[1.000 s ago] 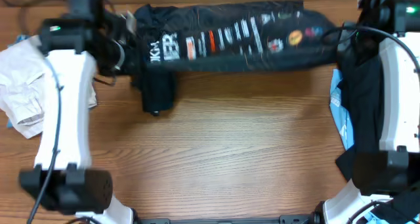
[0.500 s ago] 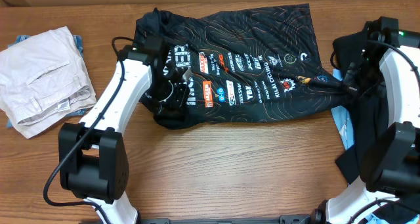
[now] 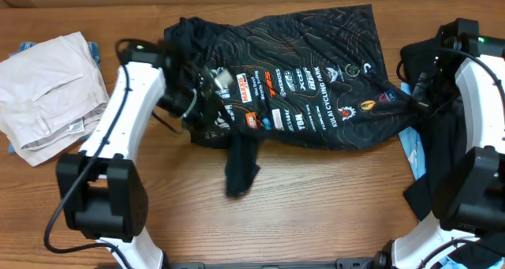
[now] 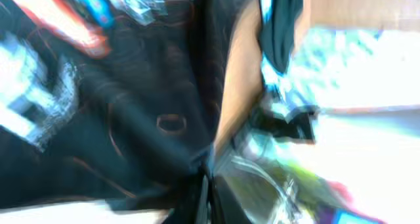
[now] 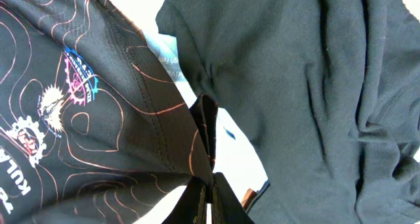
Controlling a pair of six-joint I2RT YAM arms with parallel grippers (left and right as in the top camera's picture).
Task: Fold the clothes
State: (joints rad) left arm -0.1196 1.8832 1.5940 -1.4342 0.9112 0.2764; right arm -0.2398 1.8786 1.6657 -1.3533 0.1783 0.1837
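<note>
Overhead, the black jersey (image 3: 316, 103) lies spread across the far half of the desk (image 3: 316, 214), logos up, its left part bunched and one sleeve (image 3: 241, 165) trailing toward the near edge. Around it the desk is crowded. A pale folded garment (image 3: 47, 95) sits at the far left, well apart from the jersey, with a bit of blue showing beneath it. On the right, a plain black garment (image 3: 442, 135) lies under my right arm, just beside the jersey's right edge, with a light blue piece (image 3: 408, 147) peeking out at its inner side. That dark cloth also fills much of the right wrist view, pressing close to the hem I hold. My left arm rises from the near left corner and bends inward over the jersey's crumpled left part, where my left pincer (image 3: 203, 95) is moving well above the desk with the sleeve hanging from it. The left wrist view is badly blurred, yet black fabric gathers to a point between the fingers, so I read it as clamped on the jersey. My right arm runs along the right edge with its wrist turned inward. My right pincer (image 3: 412, 102) is closed on a narrow fold of the jersey's right hem.
</note>
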